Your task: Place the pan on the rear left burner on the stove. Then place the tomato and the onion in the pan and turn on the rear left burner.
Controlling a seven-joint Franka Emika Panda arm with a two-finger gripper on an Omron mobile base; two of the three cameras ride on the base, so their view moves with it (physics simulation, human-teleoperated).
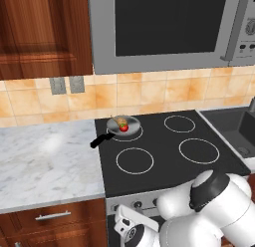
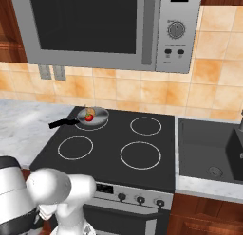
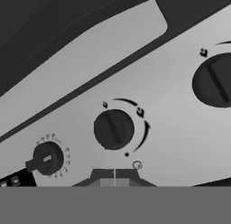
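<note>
Sitting on the rear left burner (image 1: 130, 134) of the stove (image 1: 169, 156), the pan (image 1: 122, 126) holds the tomato (image 1: 124, 127) and, touching it on the far side, the onion (image 1: 121, 122); the pan's black handle points out toward the marble counter (image 1: 45, 161) on the left. From the right base view the same pan (image 2: 93, 116) shows the red tomato (image 2: 88, 117) with the tan onion (image 2: 89, 111) just behind it.

Down at the stove's steel front panel (image 3: 171, 142), the hand view looks closely at a round black knob (image 3: 113, 129) with a curved arrow arc drawn around it. A second, larger-looking knob (image 3: 215, 80) sits toward the upper right of that view, and a smaller dial (image 3: 45, 159) ringed with fine tick marks sits toward the lower left. The jaws are closed tight together, their tips (image 3: 114, 178) just below the middle knob and holding nothing.

Around the stove: a steel microwave (image 2: 99, 28) hangs above the cooktop, with a dial and two buttons on its right-hand panel; any lettering there is too small to read. Two grey wall outlets (image 1: 66, 84) are set in the orange tiled backsplash. A dark sink (image 2: 209, 151) lies to the right of the stove. Wooden cabinets (image 1: 42, 32) hang above the counter.
</note>
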